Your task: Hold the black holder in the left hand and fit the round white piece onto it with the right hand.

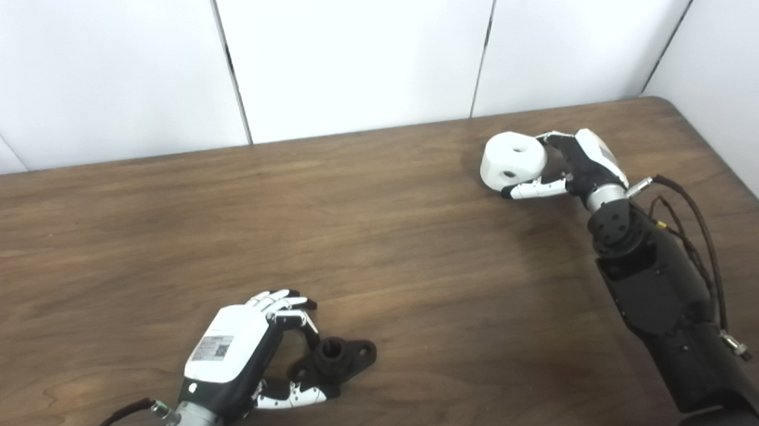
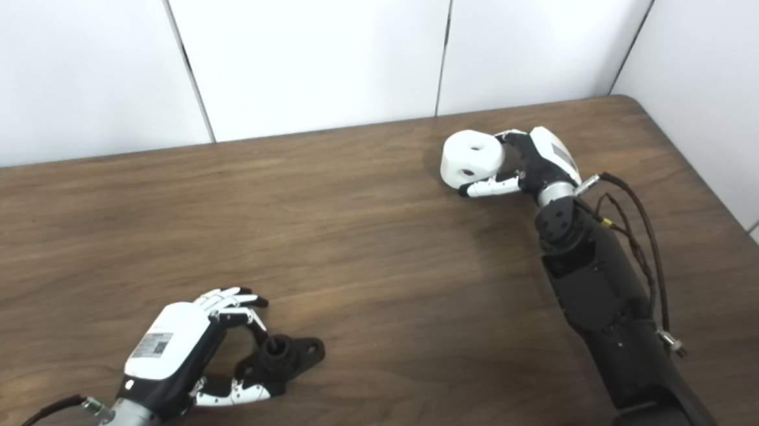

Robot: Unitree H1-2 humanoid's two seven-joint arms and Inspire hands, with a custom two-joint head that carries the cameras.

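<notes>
Wood table (image 1: 378, 239) carries everything here, and nothing on it serves as a container. Near the front edge lies the black holder (image 1: 336, 359), flat on the surface, its raised socket facing up. The left hand (image 1: 242, 355) curls around it, fingers (image 1: 287, 302) bent over the far side and thumb touching the near edge. Well apart, toward the far right corner, the right hand (image 1: 573, 168) pinches the round white piece (image 1: 514, 161) between fingers and thumb.
</notes>
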